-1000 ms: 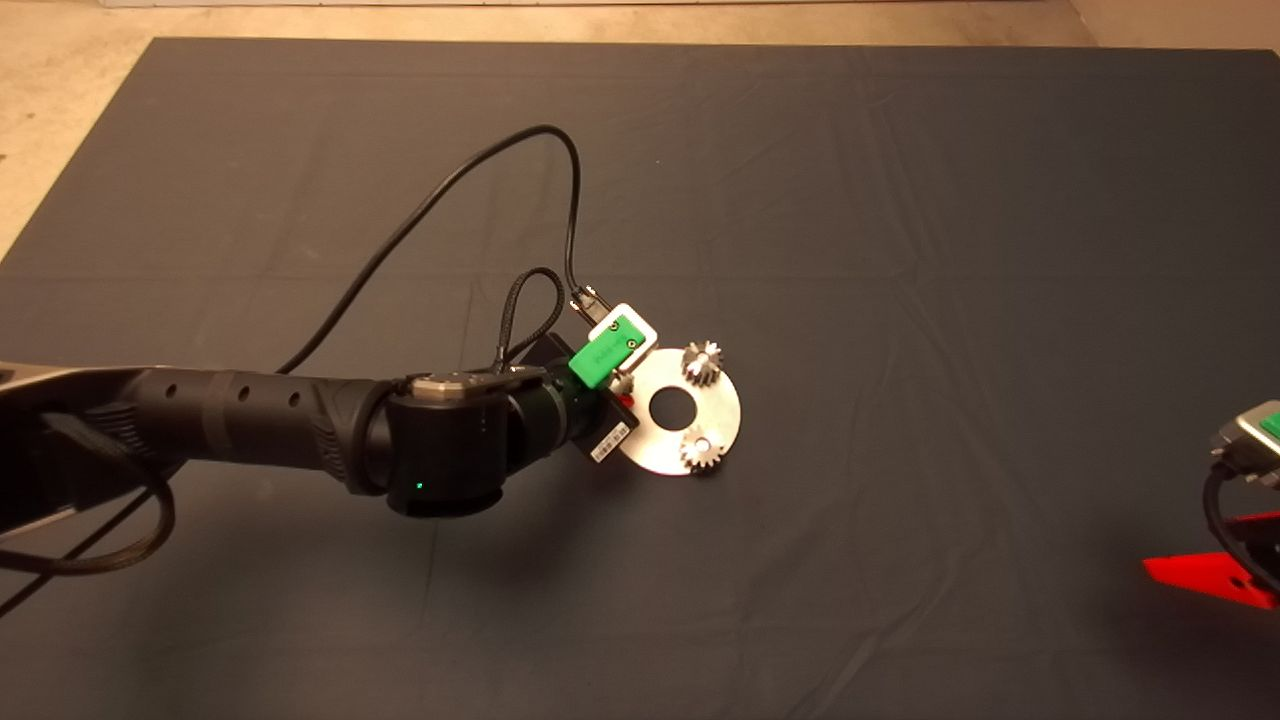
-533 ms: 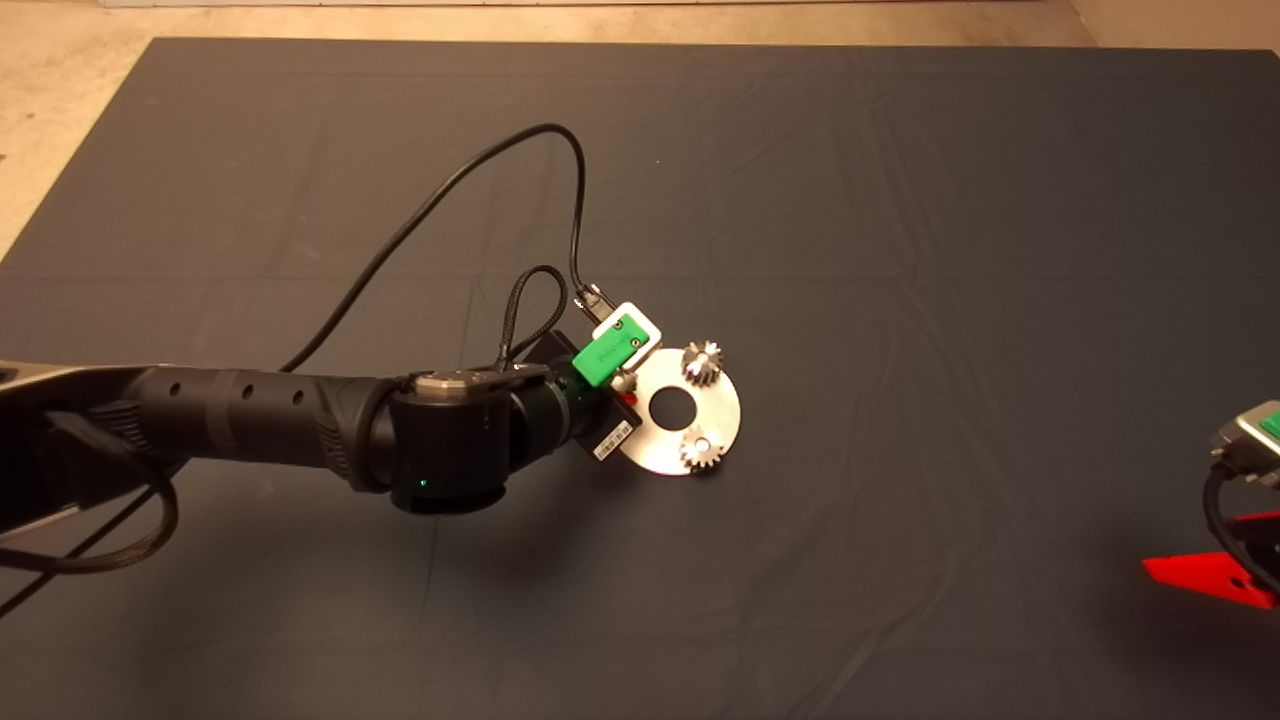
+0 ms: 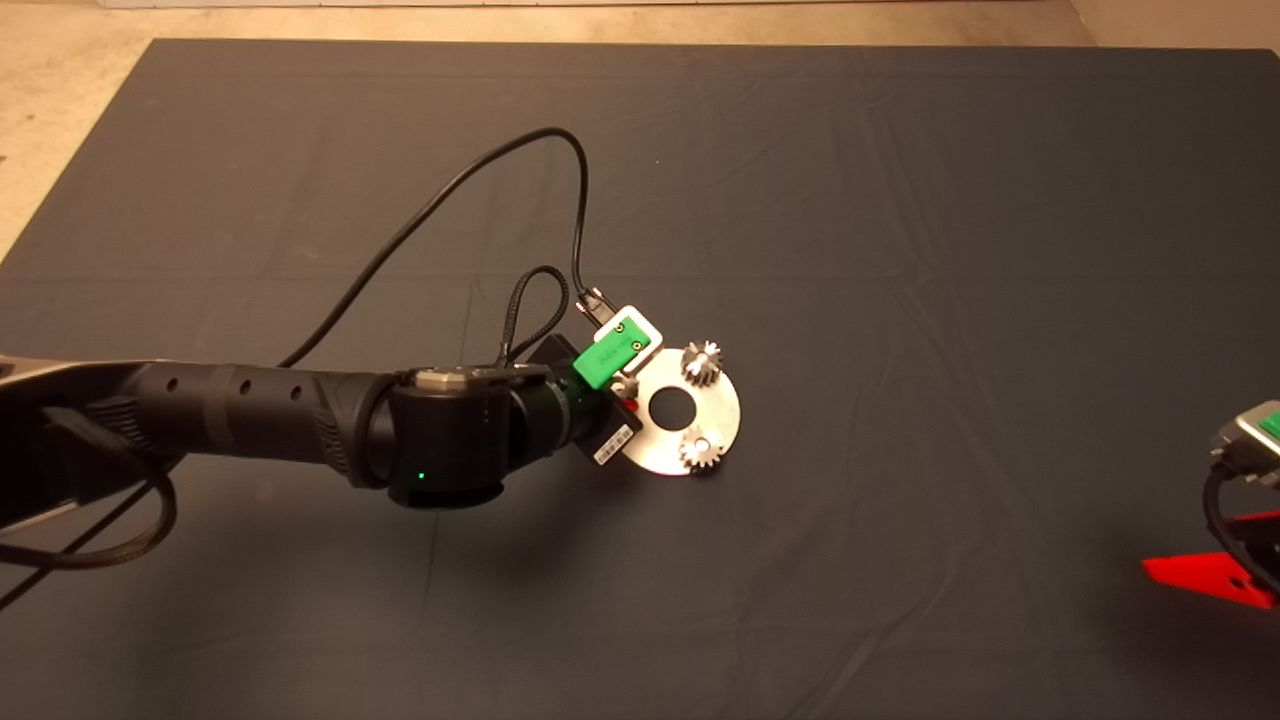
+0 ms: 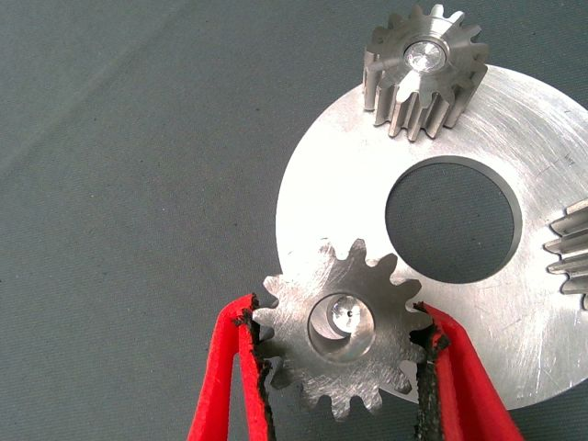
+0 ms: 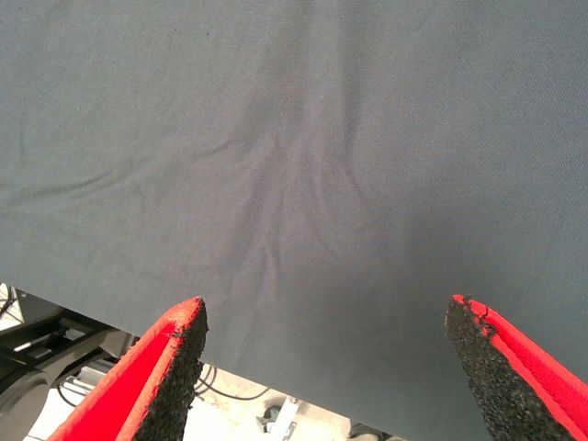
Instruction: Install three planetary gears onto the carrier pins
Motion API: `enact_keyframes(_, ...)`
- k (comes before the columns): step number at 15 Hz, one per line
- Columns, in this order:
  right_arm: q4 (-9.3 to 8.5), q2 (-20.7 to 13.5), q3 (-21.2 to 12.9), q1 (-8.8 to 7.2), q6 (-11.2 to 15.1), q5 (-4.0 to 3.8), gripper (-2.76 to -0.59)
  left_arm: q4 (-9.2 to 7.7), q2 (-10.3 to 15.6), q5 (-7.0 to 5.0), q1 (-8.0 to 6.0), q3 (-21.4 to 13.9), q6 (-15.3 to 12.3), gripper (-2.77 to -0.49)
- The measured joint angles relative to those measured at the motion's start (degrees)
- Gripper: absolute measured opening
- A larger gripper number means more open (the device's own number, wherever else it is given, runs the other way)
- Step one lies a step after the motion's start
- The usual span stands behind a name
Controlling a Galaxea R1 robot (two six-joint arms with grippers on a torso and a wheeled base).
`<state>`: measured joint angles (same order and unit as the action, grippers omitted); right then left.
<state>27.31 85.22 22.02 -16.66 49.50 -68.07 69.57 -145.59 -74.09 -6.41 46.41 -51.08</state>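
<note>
Dark grey cloth point(image 3: 900, 250) covers the table, with bare tan floor point(image 3: 60, 130) past its far edge. Near the middle lies a shiny round disc point(image 3: 722, 415) with a large centre hole. The left claw point(image 4: 344, 363) pinches a silver gear point(image 4: 342, 342) between its two red fingers point(image 4: 230, 386), their black pads pressed on the teeth at either side. This gear sits over the disc's near-left edge, and the tip of a peg point(image 4: 349, 317) shows off-centre through its hole. It has pointed teeth and a flat, scratched face. A second gear point(image 3: 702, 363) stands seated on a peg at the disc's far side, and a third point(image 3: 702, 452) on the near side. The left arm point(image 3: 300, 420) reaches in from the left, low over the cloth, its wrist angled toward the disc. The right claw point(image 5: 326, 354) waits at the lower right edge, fingers spread wide above bare cloth.
</note>
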Motion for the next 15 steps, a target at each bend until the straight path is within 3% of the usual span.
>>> enact_keyframes(12,0.0,0.0,0.0,0.0,0.0,0.18,-1.44,-0.34,0.0,0.09,0.02,0.0,0.0,-2.69)
enact_keyframes(15,0.0,0.1,0.0,0.0,0.0,0.22,-1.44,-1.32,0.0,0.09,0.16,-0.5,0.0,-2.69)
